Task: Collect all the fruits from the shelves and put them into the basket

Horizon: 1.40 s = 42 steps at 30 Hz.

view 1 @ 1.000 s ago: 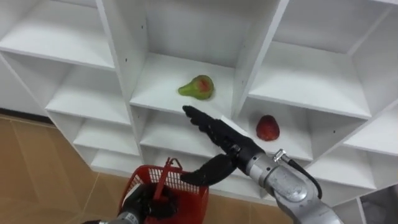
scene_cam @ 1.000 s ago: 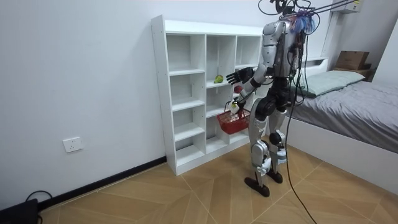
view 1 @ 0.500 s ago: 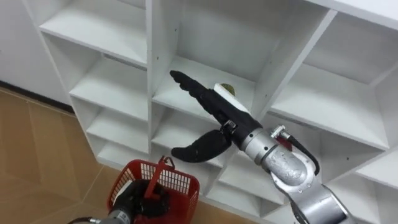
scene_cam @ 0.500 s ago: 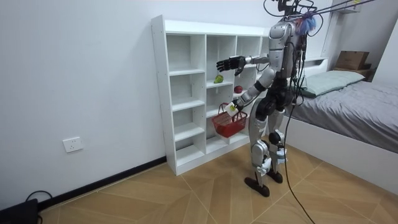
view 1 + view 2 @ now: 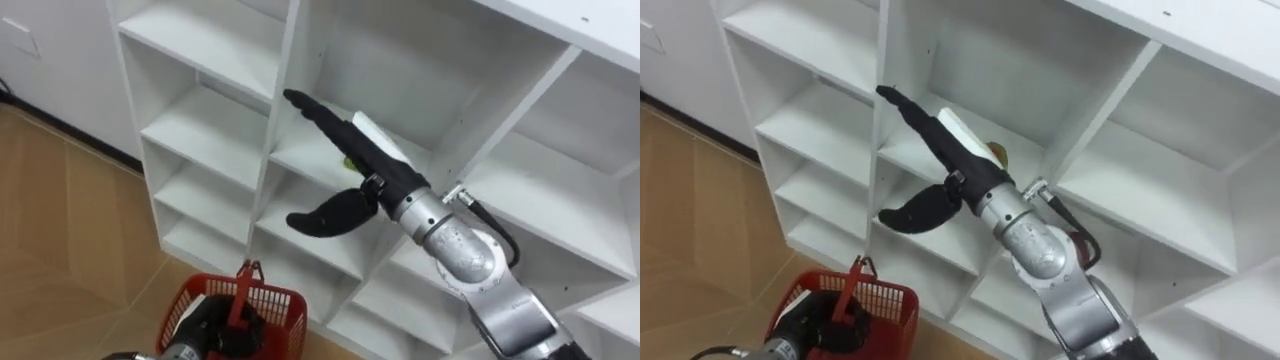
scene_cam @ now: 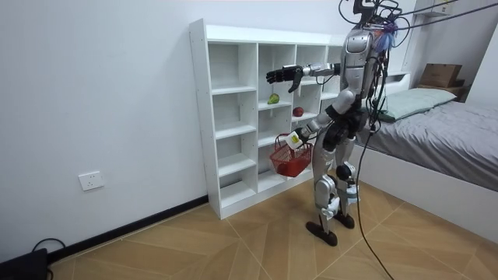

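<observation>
Standing before the white closet (image 5: 205, 125). At lower left, gripping the handle of a red basket (image 5: 278, 303) with the left hand (image 5: 212, 330), fingers curled round it. Further right, holding the right hand (image 5: 368, 168) out flat before the middle column, fingers (image 5: 318, 113) straight and wide, thumb hanging below, grasping nothing. Just behind it, on the shelf, seeing a green pear (image 5: 998, 153), half hidden. Farther right in the room view, spotting a red fruit (image 6: 297, 111) one shelf lower.

Plain white wall (image 6: 101, 93), wood herringbone floor (image 6: 233, 241), white closet (image 6: 257, 35) against the wall, grey bed (image 6: 459, 132) at the room view's right, socket (image 6: 91, 181) low on the wall.
</observation>
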Available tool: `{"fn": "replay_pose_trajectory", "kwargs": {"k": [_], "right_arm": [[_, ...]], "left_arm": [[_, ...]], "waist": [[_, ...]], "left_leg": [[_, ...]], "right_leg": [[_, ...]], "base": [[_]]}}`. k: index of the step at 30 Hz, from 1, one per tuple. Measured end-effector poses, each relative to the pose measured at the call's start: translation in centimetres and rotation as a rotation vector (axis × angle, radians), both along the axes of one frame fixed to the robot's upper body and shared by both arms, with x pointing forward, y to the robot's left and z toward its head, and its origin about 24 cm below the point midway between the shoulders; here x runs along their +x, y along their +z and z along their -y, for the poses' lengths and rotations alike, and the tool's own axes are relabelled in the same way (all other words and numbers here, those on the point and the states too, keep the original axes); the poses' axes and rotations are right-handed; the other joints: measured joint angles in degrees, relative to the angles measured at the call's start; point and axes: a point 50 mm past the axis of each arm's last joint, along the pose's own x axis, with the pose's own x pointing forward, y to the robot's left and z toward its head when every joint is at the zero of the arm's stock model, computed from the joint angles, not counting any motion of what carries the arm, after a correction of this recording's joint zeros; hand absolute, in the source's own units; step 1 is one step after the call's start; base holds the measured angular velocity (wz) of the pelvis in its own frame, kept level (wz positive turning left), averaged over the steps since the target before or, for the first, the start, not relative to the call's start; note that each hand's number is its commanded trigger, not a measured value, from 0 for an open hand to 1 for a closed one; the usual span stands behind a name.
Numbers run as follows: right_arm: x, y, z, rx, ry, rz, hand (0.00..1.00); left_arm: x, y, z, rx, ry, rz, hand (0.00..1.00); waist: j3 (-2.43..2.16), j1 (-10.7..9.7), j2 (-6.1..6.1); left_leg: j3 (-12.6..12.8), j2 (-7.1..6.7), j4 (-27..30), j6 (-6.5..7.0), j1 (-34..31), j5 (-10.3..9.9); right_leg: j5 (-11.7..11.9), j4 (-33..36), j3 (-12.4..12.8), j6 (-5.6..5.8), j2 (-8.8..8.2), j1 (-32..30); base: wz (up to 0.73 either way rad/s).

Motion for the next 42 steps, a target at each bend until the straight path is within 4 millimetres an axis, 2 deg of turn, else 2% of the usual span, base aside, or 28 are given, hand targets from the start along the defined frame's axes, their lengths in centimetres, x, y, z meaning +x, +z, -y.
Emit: {"fn": "replay_pose_trajectory", "kwargs": {"k": [4,5,6,9,11,14,16,18,19,20,21,28,36,40,42], "right_arm": [[1.0,-0.1,0.9,-0.022,-0.067,0.018,0.0],[1.7,0.1,1.1,-0.031,-0.084,0.023,0.0],[2.4,0.4,1.4,-0.044,-0.106,0.035,0.0],[4.3,1.1,2.6,-0.088,-0.162,0.06,0.0],[5.0,1.2,3.1,-0.103,-0.196,0.065,0.0],[5.7,1.0,4.0,-0.135,-0.228,0.05,0.0],[6.1,1.1,4.6,-0.158,-0.244,0.049,0.0],[7.0,0.6,5.7,-0.189,-0.293,0.014,0.0],[7.1,0.5,5.9,-0.197,-0.304,0.007,0.0],[7.2,0.1,6.4,-0.21,-0.321,-0.014,0.0],[7.2,-0.4,7.0,-0.227,-0.336,-0.036,0.0],[7.4,-2.3,8.8,-0.279,-0.399,-0.13,0.0],[8.0,-1.8,9.1,-0.302,-0.413,-0.128,0.0],[8.1,-2.0,9.3,-0.311,-0.419,-0.136,0.0],[8.0,-2.3,9.6,-0.33,-0.428,-0.151,0.0]], "left_arm": [[-0.3,0.0,-0.8,0.017,-0.012,-0.015,1.0],[-0.4,0.0,-1.2,0.022,-0.005,-0.018,1.0],[-0.4,0.0,-1.3,0.023,0.002,-0.018,1.0],[-0.5,0.1,-1.8,0.03,-0.005,-0.027,1.0],[-0.5,0.3,-2.3,0.042,-0.011,-0.031,1.0],[-0.3,0.4,-2.7,0.049,-0.014,-0.035,1.0],[-0.3,0.4,-2.8,0.046,-0.019,-0.04,1.0],[-0.4,0.4,-2.7,0.045,-0.02,-0.046,1.0],[-0.3,0.4,-2.7,0.045,-0.02,-0.045,1.0],[-0.3,0.4,-2.7,0.046,-0.02,-0.045,1.0],[-0.2,0.4,-2.7,0.046,-0.023,-0.043,1.0],[0.2,0.6,-2.7,0.063,-0.042,-0.037,1.0],[0.3,0.4,-2.5,0.079,-0.074,-0.05,1.0],[0.6,0.5,-2.3,0.069,-0.084,-0.047,1.0],[0.9,0.7,-2.1,0.063,-0.09,-0.039,1.0]], "waist": [[-0.25,1.2,-0.83],[-0.52,1.2,-1.27],[-0.6,1.2,-1.49],[-0.48,1.2,-1.99],[-0.23,1.1,-2.61],[-0.17,1.1,-3.43],[-0.12,1.1,-3.61],[0.13,1.2,-3.67],[-0.05,1.2,-4.01],[0.17,1.3,-3.79],[0.05,1.4,-4.02],[0.43,1.4,-3.56],[0.85,1.7,-3.08],[0.92,1.9,-2.99],[0.93,2.8,-2.98]], "left_leg": [[0.0,0.04,0.1,-0.04,-0.8,0.0],[0.0,0.05,0.1,-0.09,-1.1,0.0],[-0.3,0.01,0.3,-0.11,-1.4,0.0],[-0.9,-0.07,1.0,-0.13,-2.0,0.0],[-1.6,-0.09,1.3,-0.22,-2.5,0.0],[-2.3,-0.12,2.1,-0.35,-3.3,-0.3],[-2.7,-0.19,2.7,-0.36,-4.3,-0.3],[-2.8,-0.26,3.1,-0.38,-5.3,-0.3],[-2.8,-0.25,3.1,-0.4,-5.6,-0.2],[-2.9,-0.24,3.4,-0.43,-6.4,-0.2],[-2.9,-0.24,3.7,-0.44,-6.9,-0.2],[-2.5,-0.04,3.4,-0.61,-8.1,-0.1],[-2.1,0.05,3.2,-0.57,-8.8,-0.1],[-2.1,0.01,3.3,-0.56,-9.7,-0.1],[-2.2,0.02,3.4,-0.55,-10.4,-0.1]], "right_leg": [[0.0,0.0,-0.3,0.06,-0.01,-0.7],[0.0,0.0,-0.6,0.06,-0.02,-1.0],[0.0,0.0,-0.9,0.06,-0.02,-1.1],[0.0,-0.1,-1.2,0.06,0.09,-1.1],[0.0,-0.1,-1.6,0.06,0.21,-1.1],[0.0,-0.1,-1.7,0.06,0.43,-1.4],[0.0,0.0,-1.6,0.05,0.47,-2.1],[0.0,0.0,-1.6,0.05,0.44,-2.9],[0.0,0.0,-1.6,0.05,0.45,-3.2],[0.0,0.0,-1.7,0.03,0.5,-3.8],[0.0,0.0,-1.7,0.0,0.54,-4.2],[0.0,0.0,-1.4,-0.03,0.67,-5.7],[0.0,0.1,-1.4,-0.02,0.49,-6.9],[0.0,0.1,-1.4,-0.03,0.46,-7.8],[0.0,0.1,-1.4,-0.02,0.42,-8.3]], "base": [[0.02],[0.04],[0.07],[0.15],[0.22],[0.19],[0.08],[0.0],[0.0],[0.0],[0.0],[-0.02],[-0.01],[0.0],[0.0]]}}
